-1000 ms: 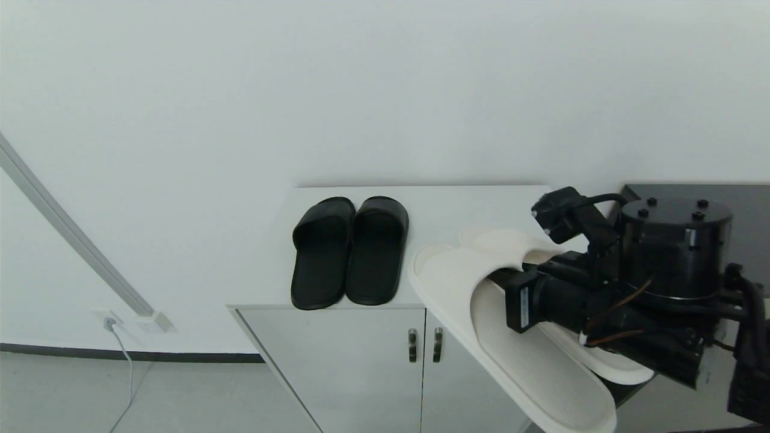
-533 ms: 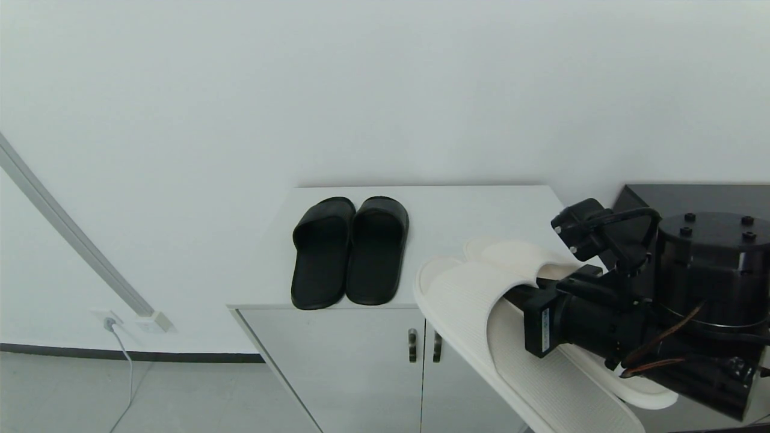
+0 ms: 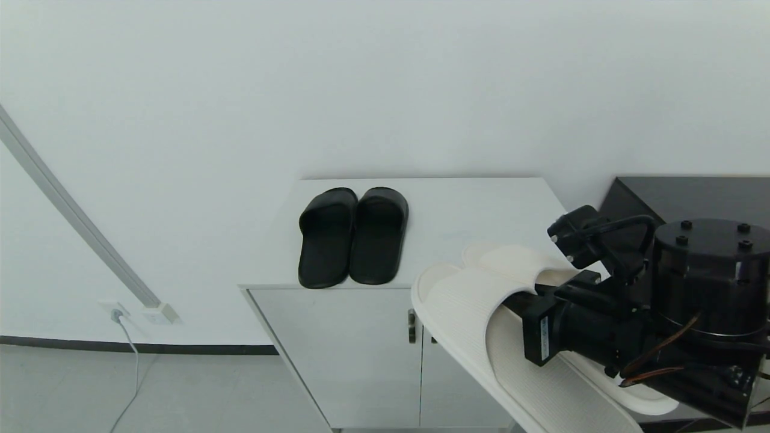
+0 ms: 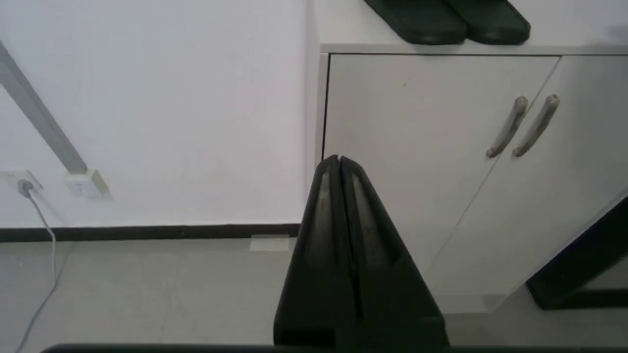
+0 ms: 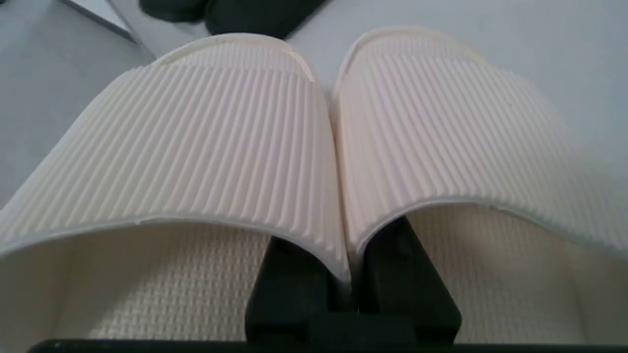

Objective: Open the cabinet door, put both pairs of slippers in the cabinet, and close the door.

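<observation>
A pair of black slippers [image 3: 352,236] lies side by side on top of the white cabinet [image 3: 355,355], near its front edge; their heels also show in the left wrist view as black slippers [image 4: 446,15]. Both cabinet doors are shut, with two vertical handles [image 3: 411,325] [image 4: 525,126] at the centre seam. My right gripper [image 5: 351,279] is shut on the adjoining straps of the white slippers [image 3: 463,300] [image 5: 245,127], held in the air in front of the cabinet's right half. My left gripper [image 4: 340,172] is shut and empty, low down, facing the left door.
A black table [image 3: 674,192] stands right of the cabinet. On the wall to the left are a socket with a plugged cable [image 3: 117,314] and a slanting grey conduit [image 3: 60,198]. Open grey floor [image 3: 180,397] lies left of the cabinet.
My right arm moved the held white slippers a little to the right. The head camera has since shifted, so the cabinet shows higher and more of its doors.
</observation>
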